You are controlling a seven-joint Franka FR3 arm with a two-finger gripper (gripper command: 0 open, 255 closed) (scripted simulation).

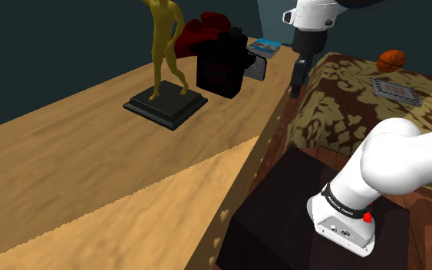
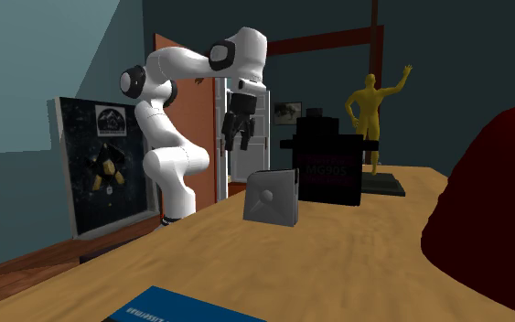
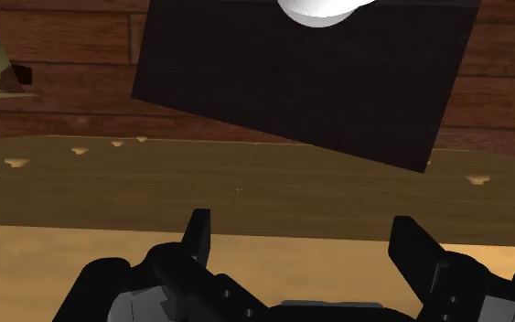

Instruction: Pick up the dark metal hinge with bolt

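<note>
Item: hinge with bolt, drawn as a grey plate with a small bolt head on its face. It is standing upright on the wooden tabletop, long axis vertical, just beside the black servo block. Holder: my pincer, which is hanging above the table's near edge with fingers spread wide and gripping nothing. Bearing: in the second exterior view the hinge is lying below my pincer and towards the right; in the shoulder view it is sitting to the left of my fingers, further in over the wood. I am judging that the coming move is calling for a shift inward over the table, then a descent onto the plate's thin top edge. Surroundings: a golden figurine is posing on a dark plinth beyond the servo block, with red boxing gloves behind; a blue book is lying nearby; a basketball is resting on the patterned bed.
</note>
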